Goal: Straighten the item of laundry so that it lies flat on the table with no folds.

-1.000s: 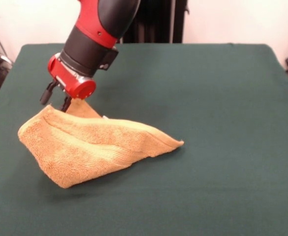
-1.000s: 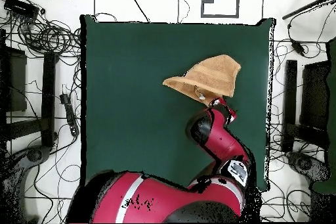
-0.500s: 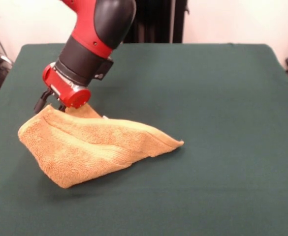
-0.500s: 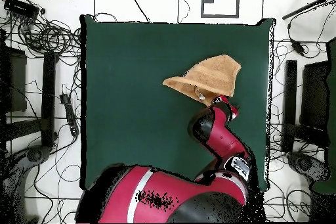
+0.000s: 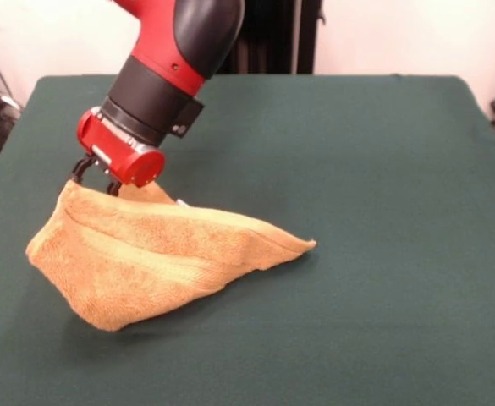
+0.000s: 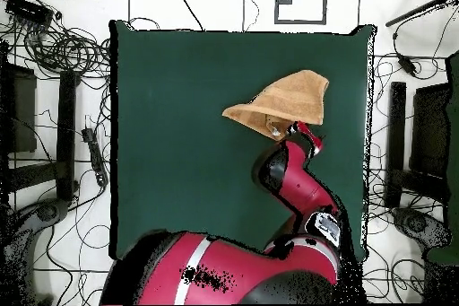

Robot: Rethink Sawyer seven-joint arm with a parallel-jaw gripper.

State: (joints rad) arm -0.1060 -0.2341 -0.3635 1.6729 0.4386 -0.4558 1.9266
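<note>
We read the jaws as closed on the rear top edge of the towel (image 5: 158, 254), though the gripper (image 5: 95, 176) tips are partly hidden. The towel lies folded, peaked, near one side of the table (image 5: 382, 169). Current step: grasp and lift. Next, we judge, draw the held edge outward to unfold.

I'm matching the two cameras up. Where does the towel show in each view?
Front view: the towel lies folded left of centre, its pointed end toward the middle, the gripper at its upper left edge.
Overhead view: the towel sits right of centre in the upper half of the table.
Shared landmark: the red gripper touching the towel's edge.
</note>
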